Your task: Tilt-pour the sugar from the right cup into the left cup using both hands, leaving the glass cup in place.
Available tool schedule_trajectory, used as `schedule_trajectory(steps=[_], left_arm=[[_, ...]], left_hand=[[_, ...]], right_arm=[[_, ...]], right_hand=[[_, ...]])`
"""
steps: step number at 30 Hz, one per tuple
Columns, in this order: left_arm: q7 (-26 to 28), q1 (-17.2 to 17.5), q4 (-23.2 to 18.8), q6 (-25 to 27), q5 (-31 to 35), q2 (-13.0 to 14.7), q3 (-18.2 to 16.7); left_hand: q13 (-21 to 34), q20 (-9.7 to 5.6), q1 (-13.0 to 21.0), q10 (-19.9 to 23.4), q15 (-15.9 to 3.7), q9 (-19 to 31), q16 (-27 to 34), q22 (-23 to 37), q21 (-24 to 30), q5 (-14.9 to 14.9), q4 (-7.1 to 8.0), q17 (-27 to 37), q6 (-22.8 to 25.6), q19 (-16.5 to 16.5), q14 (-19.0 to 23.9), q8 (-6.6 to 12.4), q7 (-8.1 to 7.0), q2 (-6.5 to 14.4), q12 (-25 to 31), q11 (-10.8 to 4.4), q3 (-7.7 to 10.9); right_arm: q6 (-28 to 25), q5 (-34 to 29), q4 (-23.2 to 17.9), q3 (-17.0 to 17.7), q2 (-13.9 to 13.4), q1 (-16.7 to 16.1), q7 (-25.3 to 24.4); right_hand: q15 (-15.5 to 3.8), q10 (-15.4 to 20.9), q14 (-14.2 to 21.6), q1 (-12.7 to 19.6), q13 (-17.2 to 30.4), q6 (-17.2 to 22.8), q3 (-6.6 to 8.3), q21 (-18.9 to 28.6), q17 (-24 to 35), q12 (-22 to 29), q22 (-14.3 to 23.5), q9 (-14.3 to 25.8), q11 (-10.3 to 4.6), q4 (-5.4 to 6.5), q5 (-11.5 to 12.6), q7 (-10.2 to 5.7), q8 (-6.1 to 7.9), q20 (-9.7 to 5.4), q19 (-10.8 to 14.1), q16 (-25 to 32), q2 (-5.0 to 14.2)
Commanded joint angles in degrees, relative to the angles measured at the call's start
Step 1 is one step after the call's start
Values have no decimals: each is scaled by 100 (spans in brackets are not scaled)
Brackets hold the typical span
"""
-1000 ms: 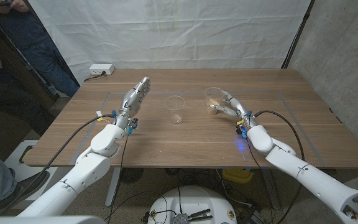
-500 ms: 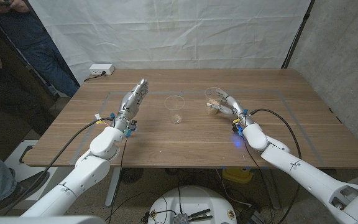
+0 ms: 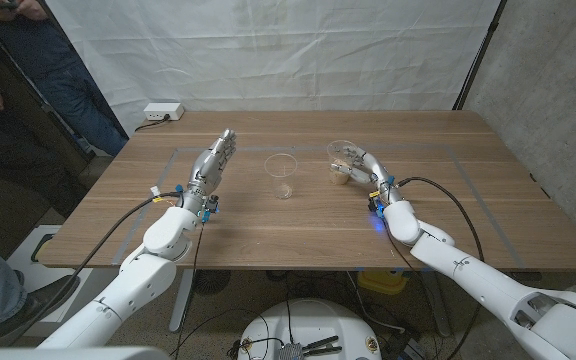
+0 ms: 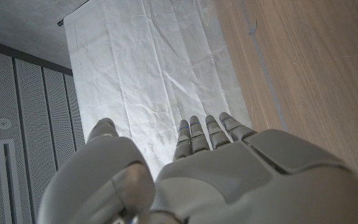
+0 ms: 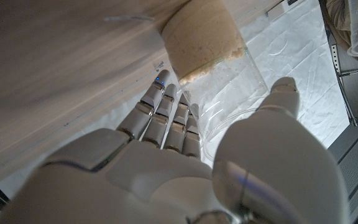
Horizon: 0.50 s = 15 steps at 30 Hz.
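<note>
Head view, near edge: both arms enter from the bottom corners over the wooden table (image 3: 268, 225). Left hand (image 3: 214, 160) is held above the table left of centre, fingers straight and close together, pointing away from the robot, nothing in it; the left wrist view shows the same hand (image 4: 191, 174) with extended fingers (image 4: 197, 134) and only the table and the white backdrop beyond. Right hand (image 3: 360, 168) is at the right cup (image 3: 342, 160), a clear plastic cup with pale brown sugar in its bottom. In the right wrist view the fingers (image 5: 163, 118) lie along one side of the cup (image 5: 222, 81) and the thumb on the other, and the hand (image 5: 166, 168) is still closing around it; the sugar (image 5: 201, 37) is banked against the base and lower wall, and the cup appears tilted. Left cup (image 3: 281, 175), clear, stands upright between the two hands, apart from both. Farther back, a white power strip (image 3: 163, 112) lies at the table's far left corner. Behind it hangs a white sheet (image 3: 288, 50). A person (image 3: 28, 70) is at the far left edge.
</note>
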Motion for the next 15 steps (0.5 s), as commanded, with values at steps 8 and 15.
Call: schedule_trajectory(steps=[8,15], left_arm=[[52,32,-24,-17,109,6,-5],[127,4,-145,356,228,215,20]], left_hand=[[9,12,40,83,-6,16,15,17,8,-14,65,14,71,35,72,22,0,38,31,-5,-10],[11,269,438,-95,18,17,-45,7,-27,-24,-169,-9,-172,-20,-28,-90,7,-5,-68,9,52]], right_arm=[[-164,-87,-466,78,-137,-229,-515],[101,135,-581,221,-161,-308,-412]], right_hand=[[-1001,1664,1675,419,38,1480,20,471,41,370,160,3,-519,-10,-120,-438,235,-870,1046,211,510],[-1039,1796,1897,604,41,1644,87,545,68,357,189,-2,-513,-58,-166,-435,214,-930,1166,222,649]])
